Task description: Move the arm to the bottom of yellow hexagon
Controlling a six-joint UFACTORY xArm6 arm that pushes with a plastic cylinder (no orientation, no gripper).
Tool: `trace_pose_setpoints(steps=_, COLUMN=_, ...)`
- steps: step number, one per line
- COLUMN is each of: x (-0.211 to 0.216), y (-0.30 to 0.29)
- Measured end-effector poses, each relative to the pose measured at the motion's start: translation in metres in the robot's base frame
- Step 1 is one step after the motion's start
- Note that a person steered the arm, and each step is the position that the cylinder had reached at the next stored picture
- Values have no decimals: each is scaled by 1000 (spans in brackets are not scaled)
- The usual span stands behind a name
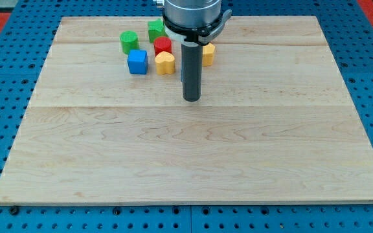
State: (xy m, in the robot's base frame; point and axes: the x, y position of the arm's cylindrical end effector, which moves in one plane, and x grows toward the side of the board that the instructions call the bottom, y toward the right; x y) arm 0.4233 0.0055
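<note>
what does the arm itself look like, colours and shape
At the view's top, a round silver-grey metal housing with a dark band at its lower edge. A straight dark grey cylindrical rod hangs below it, ending in my tip, blunt and flat. No cables or markings show.

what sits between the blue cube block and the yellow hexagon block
In the camera view, the yellow heart block lies between the blue cube block and the yellow hexagon block, and my rod crosses there too, my tip lower down.

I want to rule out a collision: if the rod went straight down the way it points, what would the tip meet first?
Only the wooden board: my tip already looks to be at it, below the yellow hexagon.
</note>
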Motion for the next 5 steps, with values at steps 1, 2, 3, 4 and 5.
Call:
trace_pose_setpoints(steps=1, x=0, y=0)
trace_pose_setpoints(steps=2, x=2, y=-3)
trace_pose_setpoints(steps=3, x=3, y=1)
trace_pose_setpoints(steps=4, x=-9, y=23)
trace_pose_setpoints(steps=5, x=-37, y=42)
